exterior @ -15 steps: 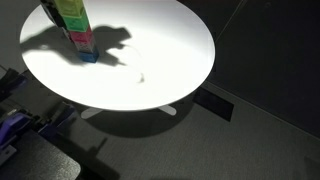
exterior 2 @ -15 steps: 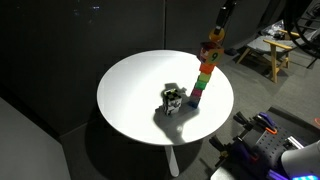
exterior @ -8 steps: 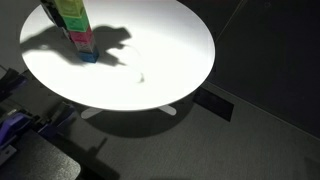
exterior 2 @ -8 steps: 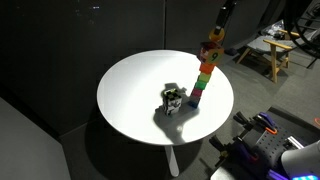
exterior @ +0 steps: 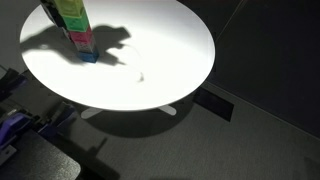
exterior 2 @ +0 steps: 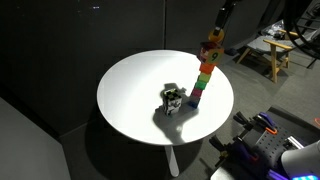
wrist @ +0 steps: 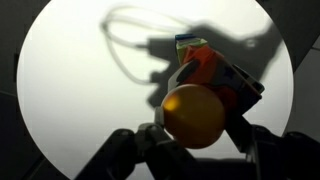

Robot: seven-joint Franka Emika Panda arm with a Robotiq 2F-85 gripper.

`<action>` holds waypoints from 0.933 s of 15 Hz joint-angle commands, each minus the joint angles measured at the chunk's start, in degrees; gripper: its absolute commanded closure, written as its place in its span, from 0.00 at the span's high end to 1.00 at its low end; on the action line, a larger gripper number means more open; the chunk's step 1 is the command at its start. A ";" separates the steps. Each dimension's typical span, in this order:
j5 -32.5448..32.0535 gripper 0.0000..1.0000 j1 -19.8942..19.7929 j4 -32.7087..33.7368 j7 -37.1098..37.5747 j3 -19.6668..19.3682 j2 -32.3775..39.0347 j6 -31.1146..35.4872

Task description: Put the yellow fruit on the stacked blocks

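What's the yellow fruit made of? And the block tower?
The small round yellow fruit looks like smooth plastic: even colour, soft sheen, no peel dimples visible. The tall tower of coloured cube blocks has flat, solid-coloured faces, so plastic or painted wood; too small to tell which.

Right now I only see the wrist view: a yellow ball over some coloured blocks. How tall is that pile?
Observer: In an exterior view, the stacked blocks form a tall tower on the round white table, far taller than the yellow fruit at its top.
Visitor: Which colours are lower down?
Observer: Pink-red blocks, then a blue block at the very bottom.
Visitor: Is anything else on the table?
Observer: Yes, a small grey-and-white object sits beside the foot of the stack; I cannot tell what it is.
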 commanded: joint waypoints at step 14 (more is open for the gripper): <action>-0.14 0.38 0.73 -0.94 0.40 1.18 -2.44 -3.28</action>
